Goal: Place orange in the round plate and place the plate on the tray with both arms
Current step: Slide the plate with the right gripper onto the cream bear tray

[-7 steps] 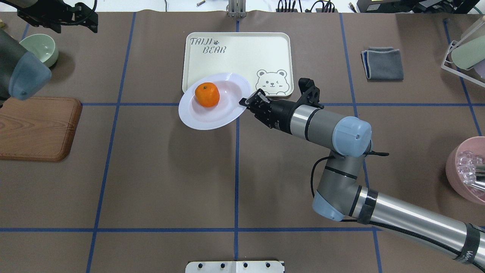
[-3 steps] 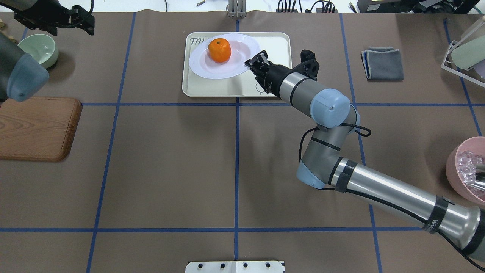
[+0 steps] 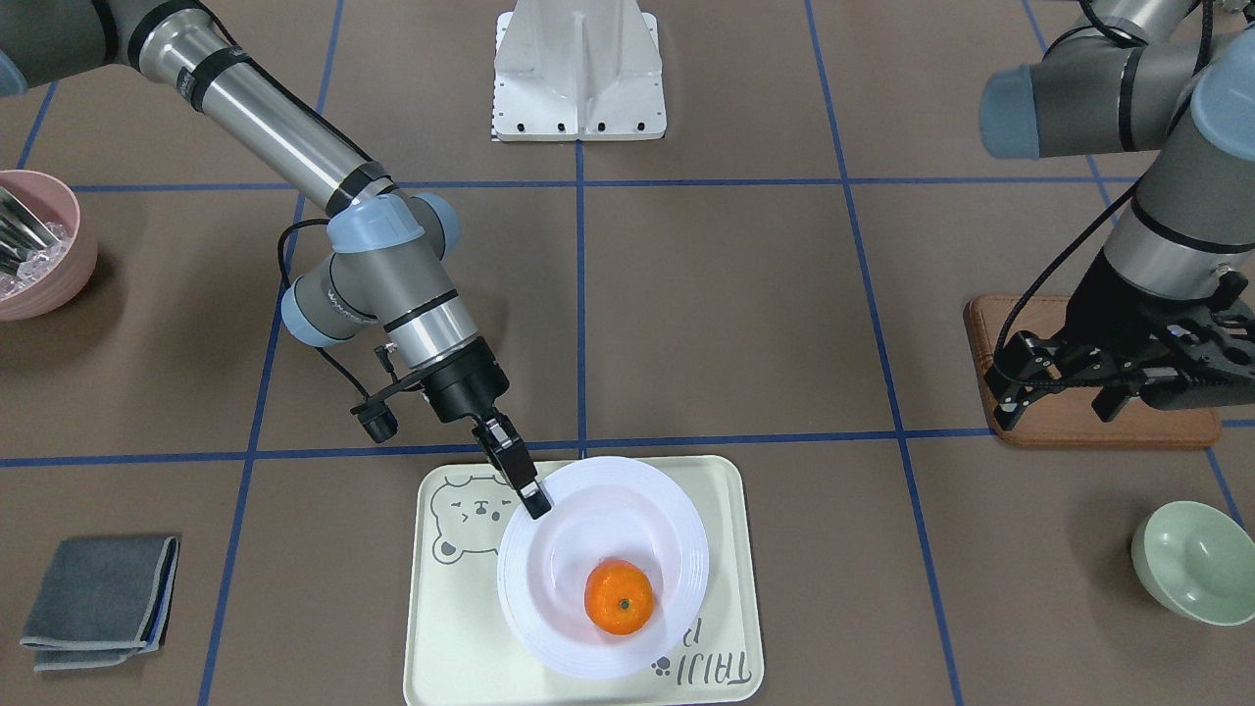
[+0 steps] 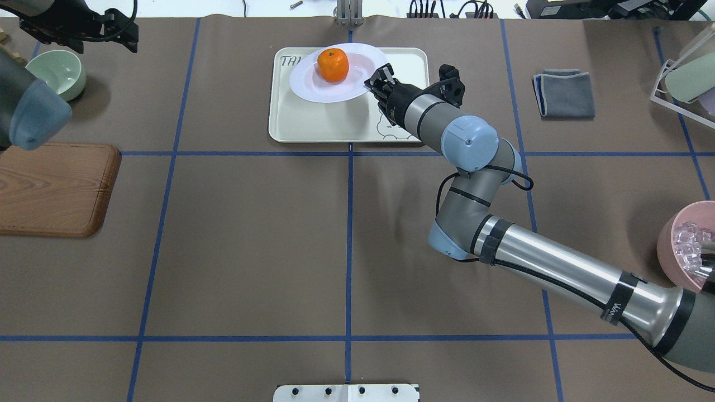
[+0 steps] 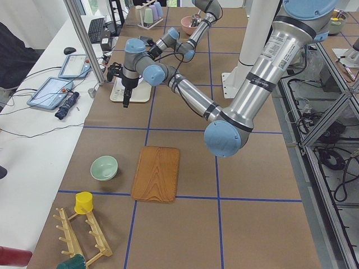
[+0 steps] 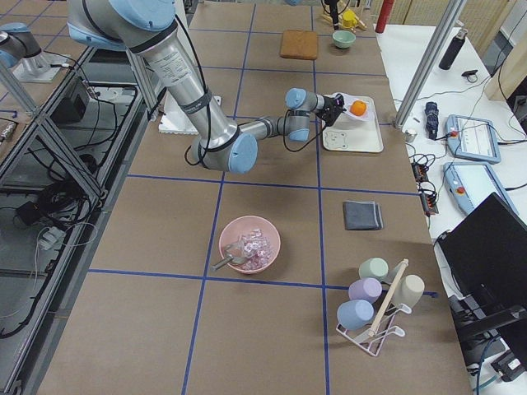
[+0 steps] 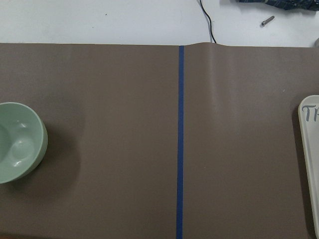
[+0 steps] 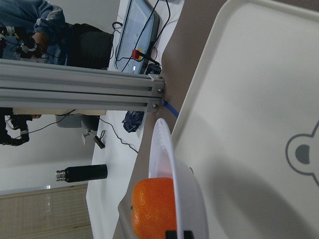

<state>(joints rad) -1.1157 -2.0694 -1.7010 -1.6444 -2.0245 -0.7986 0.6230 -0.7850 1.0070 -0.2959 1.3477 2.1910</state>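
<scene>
The right fingers pinch the plate by its rim, holding it slightly tilted over the tray's lettered end. The orange sits in the plate. The left fingers, spread and empty, hang over the bare tabletop between the green bowl and the tray.

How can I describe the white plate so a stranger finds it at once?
Find the big cream tray with the bear drawing. Over it, the right pincer grips the rim of a white round plate. It alone is white and carries an orange.
</scene>
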